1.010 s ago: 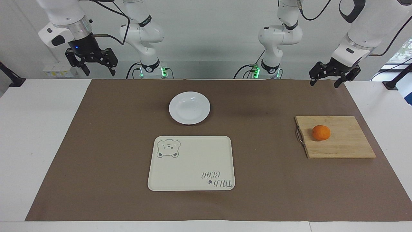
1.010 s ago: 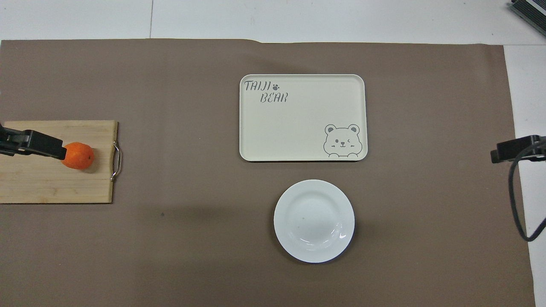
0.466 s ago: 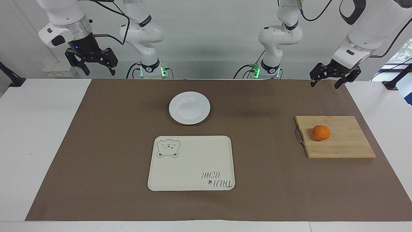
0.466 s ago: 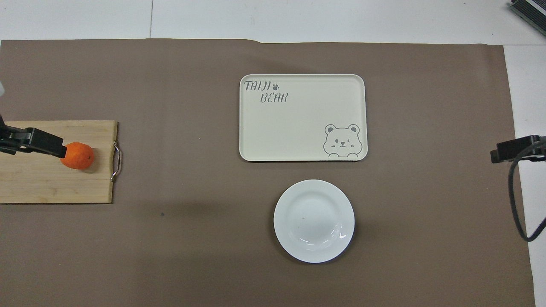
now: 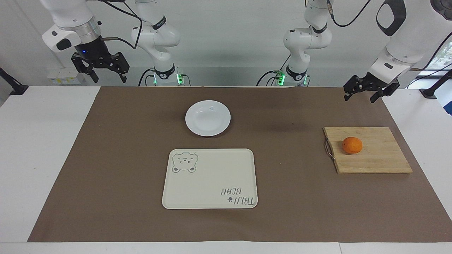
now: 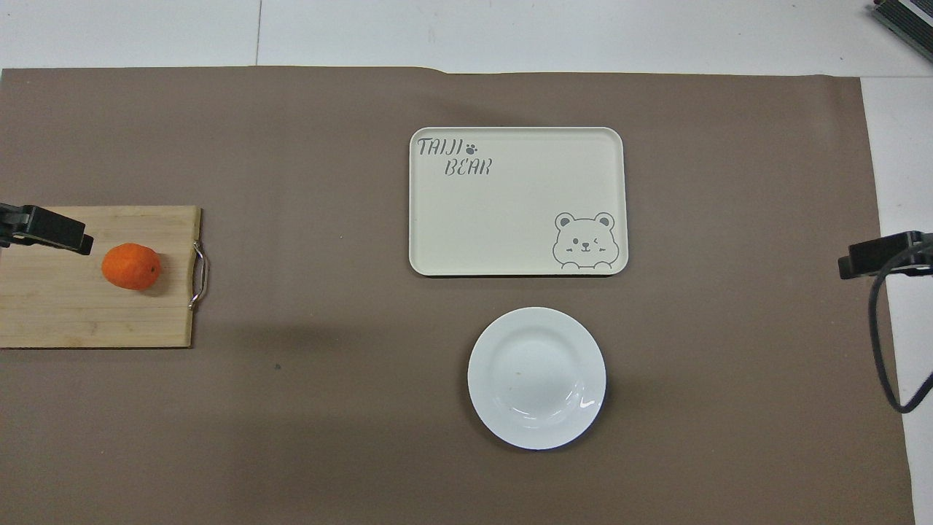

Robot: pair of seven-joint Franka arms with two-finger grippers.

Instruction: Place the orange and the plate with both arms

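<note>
The orange lies on a wooden cutting board at the left arm's end of the table. Nothing lies in the white plate, which sits on the brown mat near the robots, about midway along the table. My left gripper hangs open in the air above that end of the mat, well clear of the orange. From overhead one of its fingers shows over the board beside the orange. My right gripper waits open, raised at the right arm's end; overhead, only one finger shows.
A cream rectangular tray with a bear print lies just farther from the robots than the plate. The board has a metal handle on the side toward the tray. A brown mat covers most of the white table.
My left gripper has drifted toward the table's end and slightly down; from overhead its finger no longer overlaps the orange. The right arm, orange and plate have not moved.
</note>
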